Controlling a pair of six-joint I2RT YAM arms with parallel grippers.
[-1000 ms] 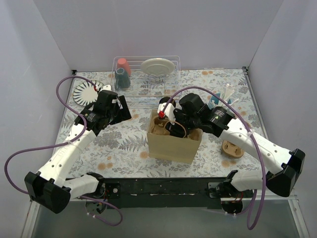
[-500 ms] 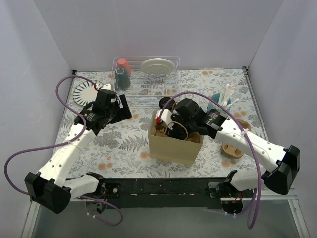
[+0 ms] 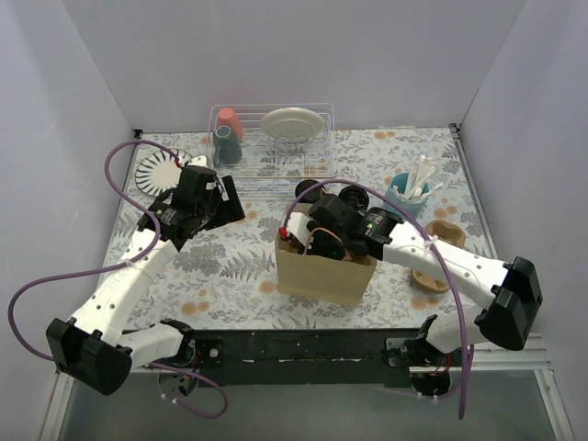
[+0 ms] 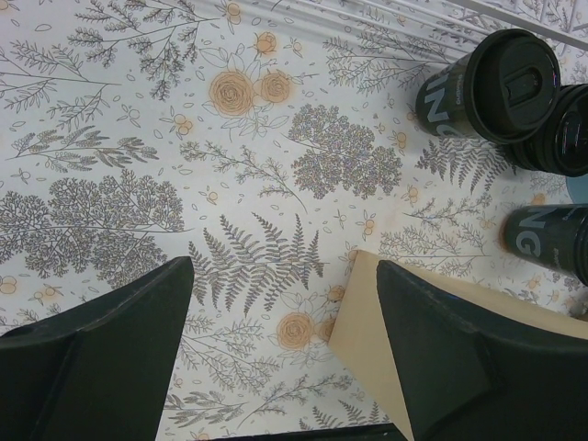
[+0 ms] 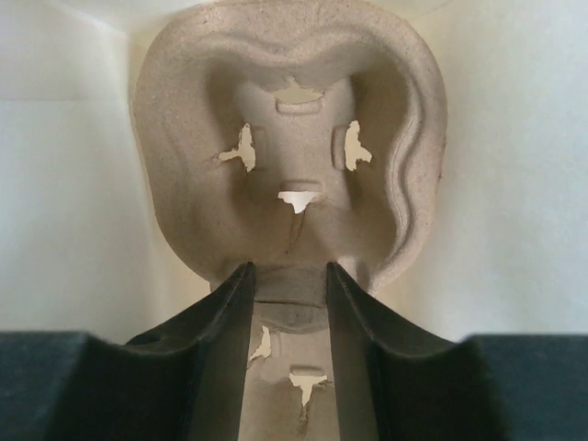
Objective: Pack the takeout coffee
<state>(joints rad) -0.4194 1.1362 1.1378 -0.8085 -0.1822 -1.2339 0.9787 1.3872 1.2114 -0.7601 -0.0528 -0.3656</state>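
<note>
A brown paper bag (image 3: 323, 276) stands open mid-table. My right gripper (image 3: 310, 241) reaches down into its mouth. In the right wrist view it (image 5: 288, 272) sits astride the centre ridge of a pulp cup carrier (image 5: 289, 138), with pale bag walls around. The takeout coffee stands behind the bag: a lidded black cup (image 3: 308, 189) (image 4: 501, 78) and a second black cup (image 3: 352, 196) (image 4: 562, 133). A third lettered black side (image 4: 547, 241) shows at the edge. My left gripper (image 3: 228, 202) (image 4: 285, 276) hangs open over the floral cloth, its right finger above the bag's corner (image 4: 381, 317).
A clear dish rack (image 3: 276, 170) at the back holds a teal tumbler (image 3: 226, 147), a red tumbler (image 3: 230, 121) and a plate (image 3: 292, 122). A patterned plate (image 3: 161, 168) lies back left. A light-blue cup of white sticks (image 3: 409, 195) and a second pulp cup carrier sit right.
My right arm has lowered the carrier deeper into the bag. The left arm has hardly moved.
</note>
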